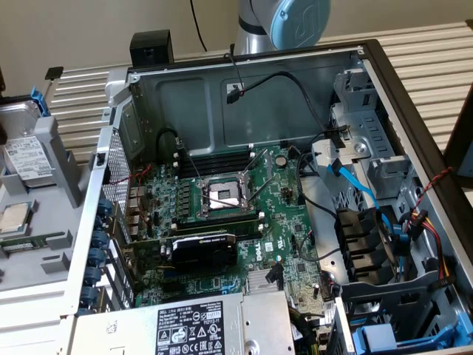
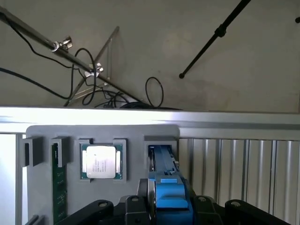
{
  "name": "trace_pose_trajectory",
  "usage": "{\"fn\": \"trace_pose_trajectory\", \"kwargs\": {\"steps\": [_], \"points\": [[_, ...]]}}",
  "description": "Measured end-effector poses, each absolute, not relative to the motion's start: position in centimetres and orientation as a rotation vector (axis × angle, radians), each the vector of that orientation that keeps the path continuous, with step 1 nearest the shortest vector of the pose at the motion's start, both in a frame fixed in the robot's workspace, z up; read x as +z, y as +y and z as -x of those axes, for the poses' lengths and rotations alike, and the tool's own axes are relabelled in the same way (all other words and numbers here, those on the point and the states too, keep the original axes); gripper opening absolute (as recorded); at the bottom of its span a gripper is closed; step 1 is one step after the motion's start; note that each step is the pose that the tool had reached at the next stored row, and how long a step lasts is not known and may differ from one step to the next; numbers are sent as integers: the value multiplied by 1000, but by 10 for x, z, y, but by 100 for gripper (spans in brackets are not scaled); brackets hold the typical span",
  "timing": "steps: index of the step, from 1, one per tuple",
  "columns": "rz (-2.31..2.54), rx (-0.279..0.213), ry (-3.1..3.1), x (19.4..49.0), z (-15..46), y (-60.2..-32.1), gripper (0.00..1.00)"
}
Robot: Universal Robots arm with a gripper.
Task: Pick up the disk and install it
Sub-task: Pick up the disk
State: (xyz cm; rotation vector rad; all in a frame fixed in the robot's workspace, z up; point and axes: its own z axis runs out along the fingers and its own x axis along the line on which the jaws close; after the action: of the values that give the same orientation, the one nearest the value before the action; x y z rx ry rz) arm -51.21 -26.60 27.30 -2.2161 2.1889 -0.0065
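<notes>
The gripper (image 2: 169, 210) is clamped on the disk (image 2: 168, 190) by its blue carrier in the grey holder's (image 2: 136, 136) slot. Lifting straight along that slot, without tilting, should avoid jamming.

Exterior view: high over the open case (image 1: 244, 111), on its power supply (image 1: 185, 325) side. It tilts down and across toward the arm (image 1: 284, 22) beyond the case's far wall. Close in, so the case runs off the picture.
Wrist view: low and tight over the tray (image 2: 136, 133). It faces across the tray and past the bench (image 2: 234, 164) edge to the floor (image 2: 197, 37).
Shared: tray, chip (image 2: 101, 161), disk (image 2: 164, 161) and bench slats, all at the exterior view's left edge.
</notes>
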Motion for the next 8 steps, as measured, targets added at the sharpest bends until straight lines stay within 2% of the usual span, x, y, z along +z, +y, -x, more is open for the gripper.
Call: {"fn": "trace_pose_trajectory", "kwargs": {"steps": [8], "points": [[2217, -4, 2190, 273, 511, -266, 37]]}}
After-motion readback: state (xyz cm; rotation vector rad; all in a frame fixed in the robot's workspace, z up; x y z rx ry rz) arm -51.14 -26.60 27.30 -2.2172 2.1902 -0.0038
